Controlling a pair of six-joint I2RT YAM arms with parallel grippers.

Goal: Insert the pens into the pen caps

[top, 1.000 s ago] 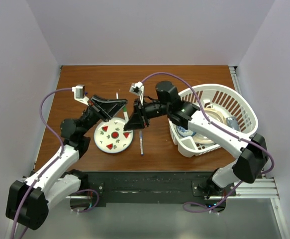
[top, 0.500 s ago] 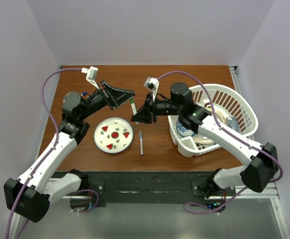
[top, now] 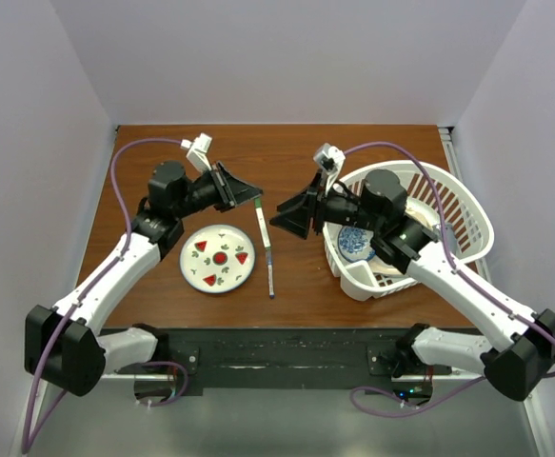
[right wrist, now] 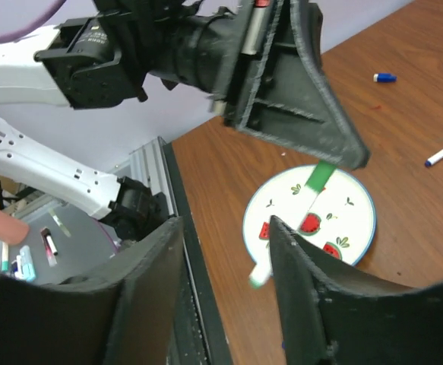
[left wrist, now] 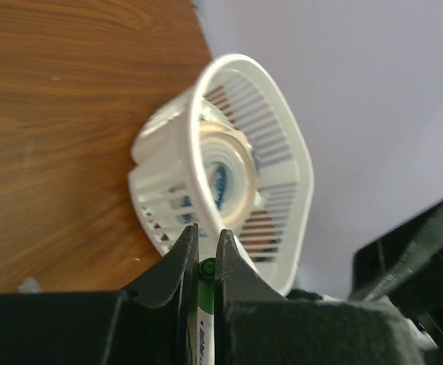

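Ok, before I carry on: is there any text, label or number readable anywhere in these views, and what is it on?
No text reads clearly in any view.
The pen between the left fingers: small blue print on its white barrel, too blurred to read.
The plate: red watermelon pictures and small dark marks only, no words.
The basket: no label visible.
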